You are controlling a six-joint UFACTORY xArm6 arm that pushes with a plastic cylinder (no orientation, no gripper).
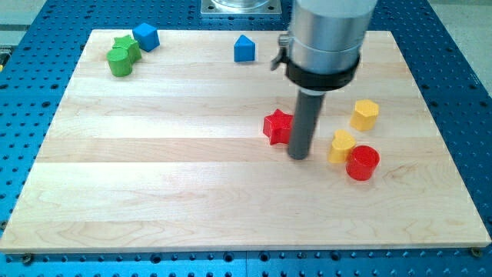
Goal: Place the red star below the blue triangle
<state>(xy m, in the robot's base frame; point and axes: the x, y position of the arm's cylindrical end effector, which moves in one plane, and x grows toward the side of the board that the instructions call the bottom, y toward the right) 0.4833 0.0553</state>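
The red star (276, 125) lies on the wooden board (154, 177) a little right of the middle. The blue triangle (244, 48) sits near the view's top edge of the board, up and slightly left of the star. My tip (298, 156) rests on the board just right of and below the star, touching or nearly touching its right side. The rod hides part of the star's right edge.
A yellow block (365, 114) and a second yellow block (341, 145) lie right of the tip, with a red cylinder (362, 163) below them. At top left sit a blue cube (145, 36), a green star (126, 46) and a green cylinder (119, 63).
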